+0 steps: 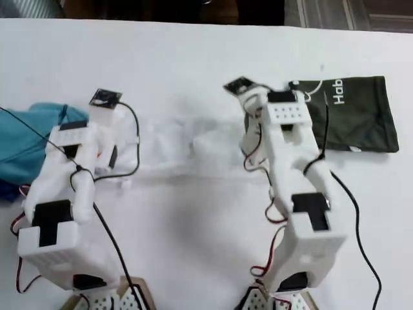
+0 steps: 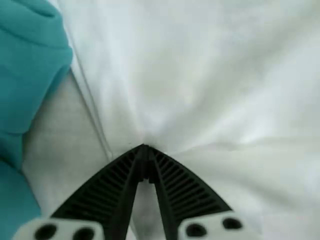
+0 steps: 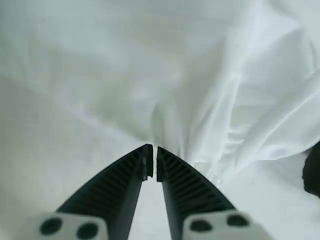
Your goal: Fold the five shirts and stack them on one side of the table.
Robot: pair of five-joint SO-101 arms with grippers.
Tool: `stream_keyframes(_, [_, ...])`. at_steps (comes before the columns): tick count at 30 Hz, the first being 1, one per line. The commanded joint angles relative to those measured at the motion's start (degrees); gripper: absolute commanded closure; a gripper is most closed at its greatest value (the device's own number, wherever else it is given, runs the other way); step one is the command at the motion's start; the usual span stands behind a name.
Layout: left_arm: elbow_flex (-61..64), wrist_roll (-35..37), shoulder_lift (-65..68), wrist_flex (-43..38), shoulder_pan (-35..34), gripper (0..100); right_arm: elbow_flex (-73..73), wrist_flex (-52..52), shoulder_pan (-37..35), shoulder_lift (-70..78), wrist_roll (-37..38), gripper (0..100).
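A white shirt (image 1: 171, 145) lies rumpled on the white table between the two arms. My left gripper (image 2: 144, 150) is shut on a pinch of its cloth, with creases running out from the fingertips. In the high view the left gripper (image 1: 108, 154) is at the shirt's left end, next to a teal shirt (image 1: 29, 139). My right gripper (image 3: 151, 150) is shut on a fold of the white shirt (image 3: 190, 90), at the shirt's right end where the right gripper (image 1: 251, 132) stands. A dark green shirt (image 1: 358, 113) lies folded flat at the far right.
The teal shirt (image 2: 25, 65) is bunched close beside the left gripper. A dark edge of the green shirt (image 3: 312, 172) lies close to the right gripper. Cables hang along both arms. Bare table (image 1: 193, 245) stretches in front of the white shirt.
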Motion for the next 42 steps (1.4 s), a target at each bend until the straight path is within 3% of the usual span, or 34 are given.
stream_keyframes(1, [0.0,0.1,-0.8,-0.6,0.5,97,6.9,-6.8,3.5,-7.3,2.5,97.8])
stream_keyframes(9, [0.0,0.1,-0.8,-0.6,0.5,97,11.4,-13.4,12.5,-7.8,8.7,97.8])
stream_keyframes(17, [0.0,0.1,-0.8,-0.6,0.5,97,10.2,-8.4,10.8,-11.6,8.8,97.8])
stream_keyframes(25, [-0.4,0.2,-1.3,-0.5,0.6,97,11.1,-1.9,10.5,-29.7,8.8,97.8])
stream_keyframes(31, [-12.4,5.8,-1.4,12.0,0.2,97,18.5,-1.9,10.6,-33.9,9.1,97.8])
stream_keyframes(34, [-19.1,9.1,-0.8,17.9,-1.4,90,21.4,-2.9,10.6,-34.9,9.2,97.8])
stream_keyframes(37, [-20.0,11.5,-0.8,17.8,-3.6,80,22.9,-3.1,10.6,-36.2,9.2,97.8])
stream_keyframes(42, [-20.4,11.4,0.2,15.4,-5.5,81,23.2,-2.9,10.6,-38.5,9.2,97.8])
